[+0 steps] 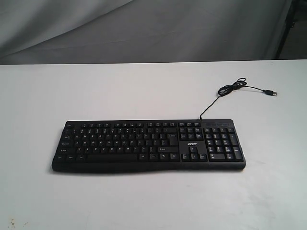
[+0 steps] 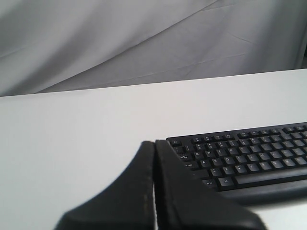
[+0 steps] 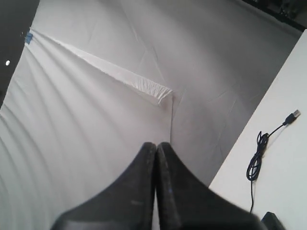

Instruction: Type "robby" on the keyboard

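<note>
Keyboard (image 1: 148, 140) lies on the surface (image 1: 144, 201), cable (image 1: 232, 86) at its 1 o'clock; left fingers (image 2: 143, 184) and right fingers (image 3: 138, 184) pressed together, empty.

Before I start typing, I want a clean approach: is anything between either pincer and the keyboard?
Nothing visible does. The keyboard lies flat on the white table; its cable trails behind the number-pad end, off the keys. The shut left pincer is by the keyboard's left end; the shut right pincer faces the backdrop.

keyboard (image 1: 148, 146) — centred on table (image 1: 48, 96) | cable (image 1: 230, 91) — runs behind its right end
</note>
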{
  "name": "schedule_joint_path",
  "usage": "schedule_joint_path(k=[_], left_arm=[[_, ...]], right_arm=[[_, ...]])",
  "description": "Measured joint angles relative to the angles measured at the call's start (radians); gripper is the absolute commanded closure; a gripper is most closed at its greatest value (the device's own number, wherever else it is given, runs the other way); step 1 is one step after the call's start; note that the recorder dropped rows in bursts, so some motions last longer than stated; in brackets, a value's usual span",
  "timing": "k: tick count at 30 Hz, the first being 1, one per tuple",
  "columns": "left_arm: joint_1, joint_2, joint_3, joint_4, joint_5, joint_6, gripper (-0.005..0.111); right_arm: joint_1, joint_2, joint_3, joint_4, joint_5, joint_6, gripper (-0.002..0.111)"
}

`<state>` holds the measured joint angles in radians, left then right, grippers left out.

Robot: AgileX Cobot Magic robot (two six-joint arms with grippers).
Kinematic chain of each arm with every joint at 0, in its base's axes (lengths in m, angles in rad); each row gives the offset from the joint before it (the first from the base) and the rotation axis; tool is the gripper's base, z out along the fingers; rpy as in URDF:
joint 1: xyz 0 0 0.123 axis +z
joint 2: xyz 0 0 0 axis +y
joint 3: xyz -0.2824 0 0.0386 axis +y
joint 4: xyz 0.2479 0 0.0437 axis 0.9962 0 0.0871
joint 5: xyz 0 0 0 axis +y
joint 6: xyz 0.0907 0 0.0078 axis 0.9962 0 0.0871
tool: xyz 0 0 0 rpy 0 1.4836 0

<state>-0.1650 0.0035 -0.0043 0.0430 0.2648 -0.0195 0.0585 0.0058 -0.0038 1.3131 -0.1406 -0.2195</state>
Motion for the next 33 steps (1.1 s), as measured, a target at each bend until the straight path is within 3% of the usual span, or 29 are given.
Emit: schedule_joint_path(k=[14, 22, 26, 33], left_arm=[[0.0, 0.0, 0.0, 0.0, 0.0, 0.0, 0.107], [0.0, 0.0, 0.0, 0.0, 0.0, 0.0, 0.107], [0.0, 0.0, 0.0, 0.0, 0.0, 0.0, 0.107], [0.0, 0.0, 0.0, 0.0, 0.0, 0.0, 0.107]], right_arm=[[0.0, 0.0, 0.0, -0.032, 0.0, 0.245, 0.108], [0.0, 0.0, 0.0, -0.446, 0.105, 0.234, 0.108], [0.0, 0.0, 0.0, -0.852, 0.198, 0.23, 0.108], [0.0, 0.0, 0.0, -1.249, 0.36, 0.23, 0.108]])
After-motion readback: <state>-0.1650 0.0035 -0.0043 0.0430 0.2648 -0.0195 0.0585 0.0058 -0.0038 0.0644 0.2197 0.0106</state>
